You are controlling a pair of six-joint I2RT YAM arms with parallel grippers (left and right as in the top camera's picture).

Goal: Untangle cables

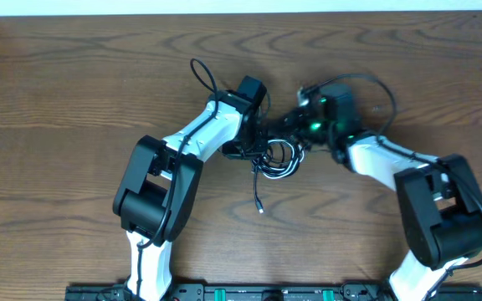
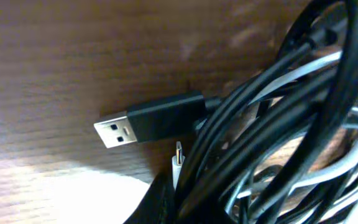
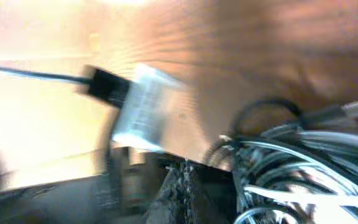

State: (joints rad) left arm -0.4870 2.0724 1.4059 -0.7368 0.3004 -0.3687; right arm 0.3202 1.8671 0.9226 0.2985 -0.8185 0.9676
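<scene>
Black cables (image 1: 279, 159) look light, floppy, slippery. Best grab: stiff USB plug (image 2: 148, 118) at 9 o'clock of the pile. Left gripper (image 1: 253, 151): can't tell if open. Right gripper (image 1: 301, 139): shut.

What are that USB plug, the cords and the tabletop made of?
The USB plug: shiny silvery metal tip, matte black housing, probably moulded plastic. The cables: smooth black jackets with soft highlights, likely rubber or PVC. The table: brown wood grain; solid wood or laminate, I cannot tell.
</scene>
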